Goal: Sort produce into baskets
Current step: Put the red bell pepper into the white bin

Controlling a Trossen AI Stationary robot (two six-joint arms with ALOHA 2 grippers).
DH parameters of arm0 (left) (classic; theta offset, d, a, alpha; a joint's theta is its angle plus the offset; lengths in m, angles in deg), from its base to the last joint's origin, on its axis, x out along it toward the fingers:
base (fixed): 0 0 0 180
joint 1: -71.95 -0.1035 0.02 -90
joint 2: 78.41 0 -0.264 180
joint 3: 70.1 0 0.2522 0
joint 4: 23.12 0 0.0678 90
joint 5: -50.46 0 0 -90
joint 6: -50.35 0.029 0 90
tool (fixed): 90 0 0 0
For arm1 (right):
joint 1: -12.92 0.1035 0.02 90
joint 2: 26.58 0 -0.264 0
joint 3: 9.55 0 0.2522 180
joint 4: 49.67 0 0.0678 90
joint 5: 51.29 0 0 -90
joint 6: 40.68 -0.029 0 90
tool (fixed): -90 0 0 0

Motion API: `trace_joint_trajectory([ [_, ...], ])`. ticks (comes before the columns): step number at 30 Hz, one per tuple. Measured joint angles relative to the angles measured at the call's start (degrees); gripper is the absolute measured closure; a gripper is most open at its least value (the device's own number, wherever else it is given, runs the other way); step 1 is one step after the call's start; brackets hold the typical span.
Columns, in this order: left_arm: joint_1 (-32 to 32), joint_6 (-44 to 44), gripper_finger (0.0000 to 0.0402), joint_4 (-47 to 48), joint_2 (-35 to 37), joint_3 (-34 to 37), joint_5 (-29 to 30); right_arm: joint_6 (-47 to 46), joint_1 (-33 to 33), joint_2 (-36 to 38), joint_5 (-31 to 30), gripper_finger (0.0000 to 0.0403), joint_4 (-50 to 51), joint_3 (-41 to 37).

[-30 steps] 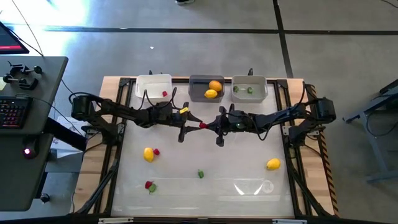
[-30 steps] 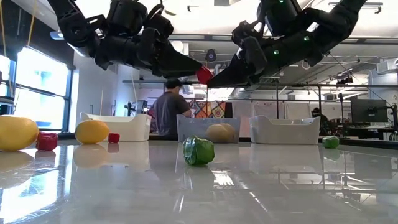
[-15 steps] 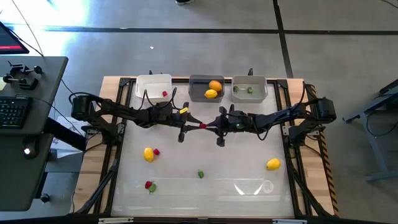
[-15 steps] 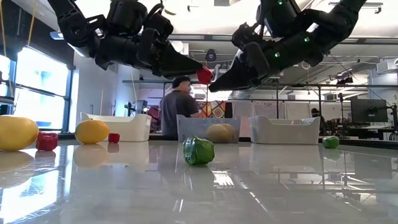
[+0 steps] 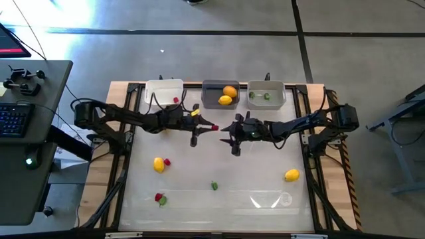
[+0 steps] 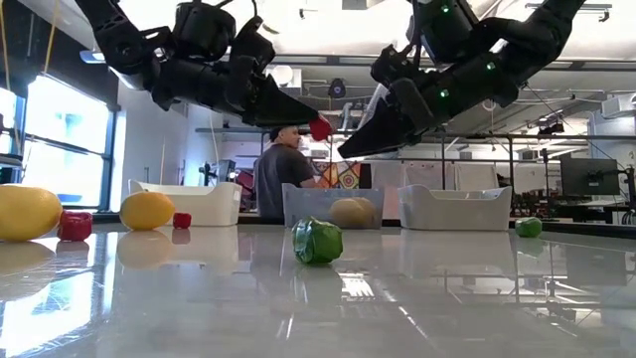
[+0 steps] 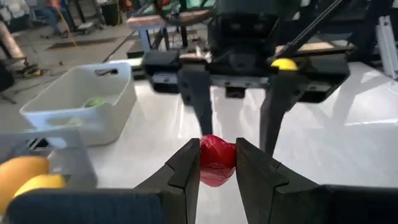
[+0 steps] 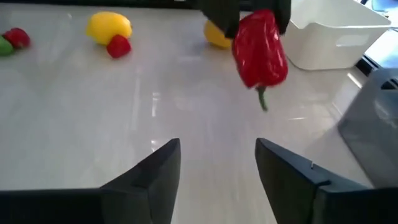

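The white table fills the middle of the high view, with my two arms meeting above its centre. Along its upper edge stand three baskets side by side: the white basket at the left, the dark grey basket in the middle holding an orange fruit and a yellow fruit, and the light grey basket at the right with green bits in it. One red piece already lies in the white basket.

Loose produce lies lower in that view: a yellow fruit with a red bit beside it at lower left, another yellow fruit at lower right, a small green piece near bottom centre.

My left gripper pinches a small red pepper between its fingers, held high above the table. My right gripper stands spread, its fingers apart and holding nothing, with the pepper hanging just ahead of it, clear of its tips.

I judge this to be a handover just made, so the step is carrying the pepper to the white basket, where the red goes. To do it well I should hold the pinch firm, draw the right arm straight away from the pepper's stem, lift clear of the basket rim, and let go only once low over the basket's inside.
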Motion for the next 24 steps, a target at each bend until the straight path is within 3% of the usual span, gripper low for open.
trace_joint_trajectory([
  [3,-1.21,0.38,0.0326,2.82,2.07,0.0,2.77,0.0,0.0,0.0,-2.06,0.0202,1.5,0.0],
  [8,-4.17,0.97,0.0326,12.51,7.04,0.0,17.66,-0.53,-0.02,0.0,-3.11,0.0201,2.53,0.0],
  [11,-7.3,-0.19,0.0326,16.89,9.76,0.29,23.62,-0.57,0.0,0.0,-3.12,0.0201,2.57,0.0],
  [18,-16.82,-5.34,0.0326,12.33,16.79,8.56,26.69,-0.63,0.0,0.0,-3.11,0.0201,2.71,0.0],
  [24,-23.89,-6.11,0.0327,16.92,20.62,11.5,30.98,-0.61,-0.02,0.02,-3.1,0.0201,2.69,0.0],
])
